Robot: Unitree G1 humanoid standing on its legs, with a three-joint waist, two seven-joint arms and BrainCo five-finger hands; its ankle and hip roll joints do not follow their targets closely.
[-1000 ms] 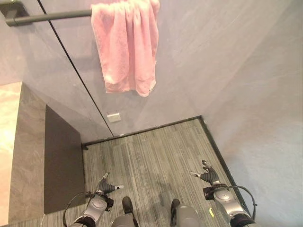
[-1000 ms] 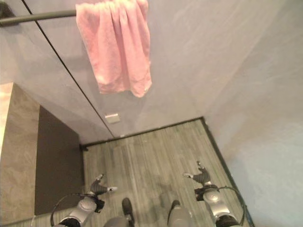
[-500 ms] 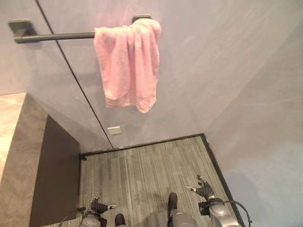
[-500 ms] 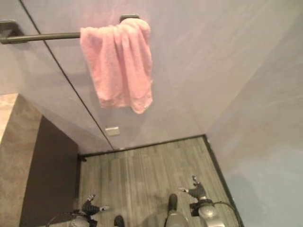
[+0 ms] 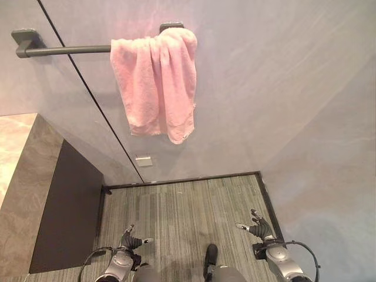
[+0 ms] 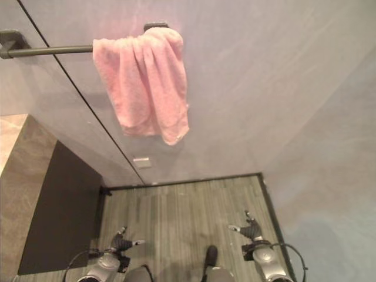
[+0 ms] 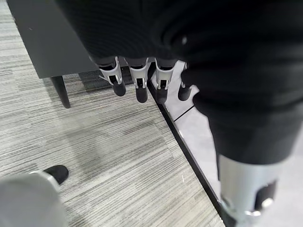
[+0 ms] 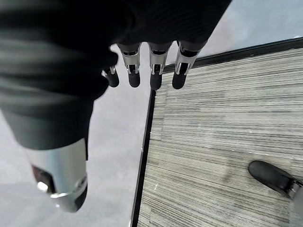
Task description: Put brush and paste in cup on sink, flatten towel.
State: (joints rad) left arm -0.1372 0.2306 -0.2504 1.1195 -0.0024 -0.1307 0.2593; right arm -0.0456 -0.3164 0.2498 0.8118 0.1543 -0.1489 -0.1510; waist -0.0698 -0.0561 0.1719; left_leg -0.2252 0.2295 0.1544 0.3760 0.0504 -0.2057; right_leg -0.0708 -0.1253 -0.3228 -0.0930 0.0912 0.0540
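A pink towel (image 5: 157,82) hangs bunched in folds over the right end of a dark bar (image 5: 64,50) on the grey wall, high ahead of me. My left hand (image 5: 130,241) hangs low above the striped carpet at the lower left, far below the towel. Its fingers (image 7: 137,80) are straight and hold nothing. My right hand (image 5: 258,226) hangs low at the lower right, near the wall corner. Its fingers (image 8: 154,66) are also relaxed and empty.
A stone counter (image 5: 23,176) with a pale top and a dark side panel (image 5: 67,211) stands at the left. A small white plate (image 5: 143,160) sits low on the wall. A black skirting strip (image 5: 188,179) edges the carpet (image 5: 182,217); a second wall closes in on the right.
The camera has tilted up, so the towel and bar sit lower in the picture. Both hands stay low and open, and the towel hangs as before.
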